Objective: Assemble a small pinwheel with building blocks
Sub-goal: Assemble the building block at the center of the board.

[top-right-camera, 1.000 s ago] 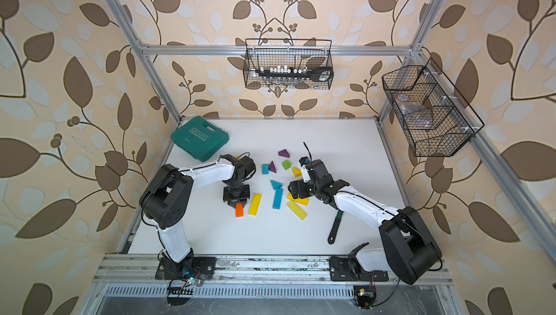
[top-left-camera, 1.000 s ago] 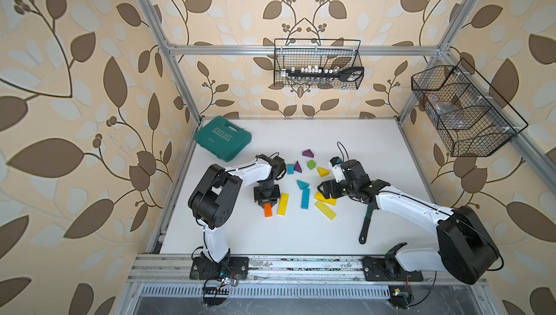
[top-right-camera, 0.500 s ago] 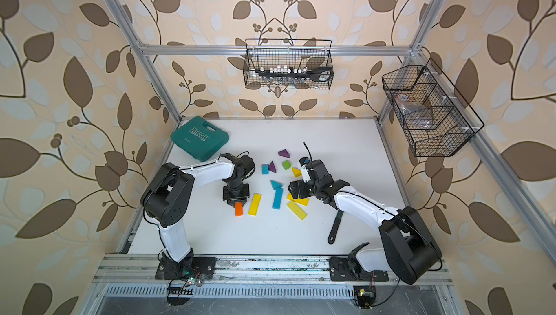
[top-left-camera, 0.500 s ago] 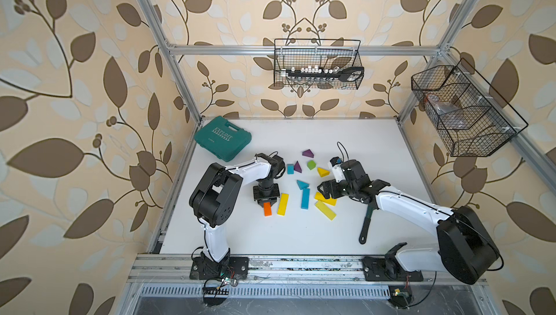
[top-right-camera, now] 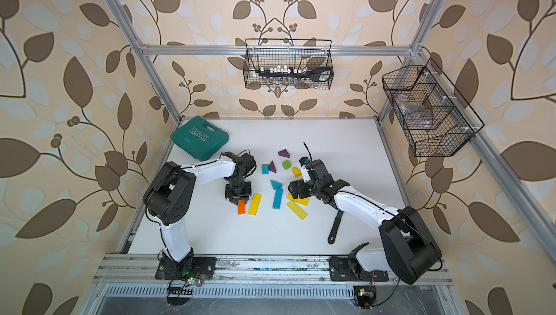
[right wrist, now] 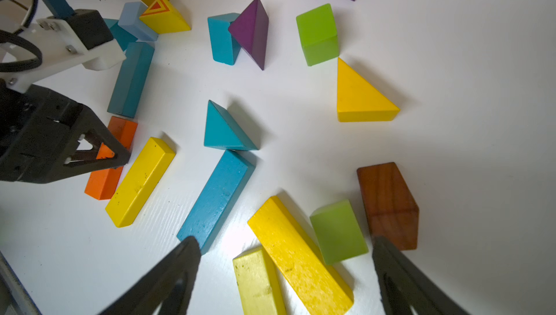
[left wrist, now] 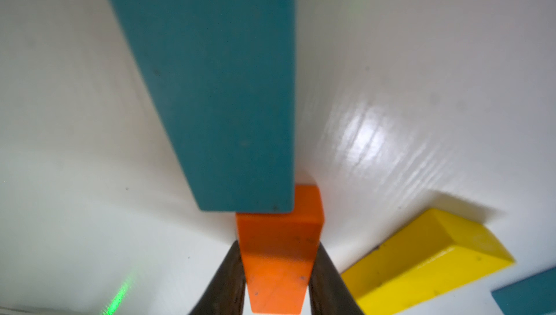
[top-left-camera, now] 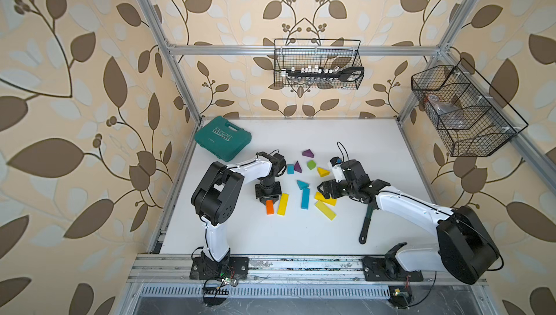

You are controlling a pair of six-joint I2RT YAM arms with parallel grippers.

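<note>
Orange bar (top-left-camera: 270, 207), low centre in both top views on the white table (top-left-camera: 301, 238), is pinched in the left gripper (left wrist: 278, 247), a yellow bar (top-left-camera: 283, 204) just beside it. To its right the right gripper (right wrist: 285, 242) hangs spread wide above two touching yellow bars (right wrist: 298, 250) and a green block (right wrist: 338, 232). Farther up lie a teal wedge (top-left-camera: 302, 184), purple wedge (top-left-camera: 297, 166) and yellow wedge (top-left-camera: 322, 172); teal case (top-left-camera: 222, 138) upper left
</note>
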